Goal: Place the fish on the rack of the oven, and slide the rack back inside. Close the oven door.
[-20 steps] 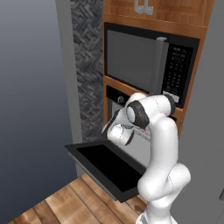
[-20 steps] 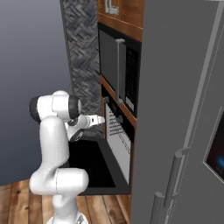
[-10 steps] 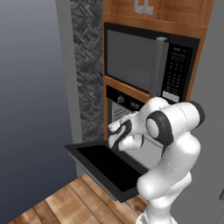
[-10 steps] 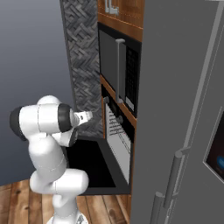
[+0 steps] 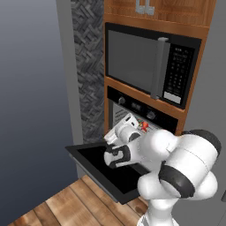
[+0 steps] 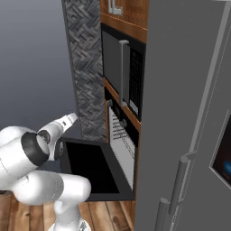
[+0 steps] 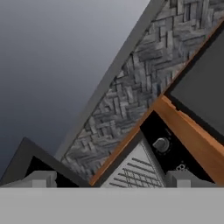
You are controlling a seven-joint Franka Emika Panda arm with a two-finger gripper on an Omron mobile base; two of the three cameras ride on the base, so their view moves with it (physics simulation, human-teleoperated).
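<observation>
Left base view: fish (image 5: pixel 144 126) lies on rack (image 5: pixel 125 115) inside open oven (image 5: pixel 141 110).

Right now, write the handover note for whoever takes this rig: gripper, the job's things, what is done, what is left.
Gripper: open, empty, held in front of the oven, over the lowered door.
Fish: small red shape at the oven mouth, apparently on the rack; too small to confirm contact.
Oven door: folded down flat, fully open.
Done: fish seems placed and let go.
Left: check that the rack is pushed fully in (cannot tell from here), then close the oven door.
</observation>
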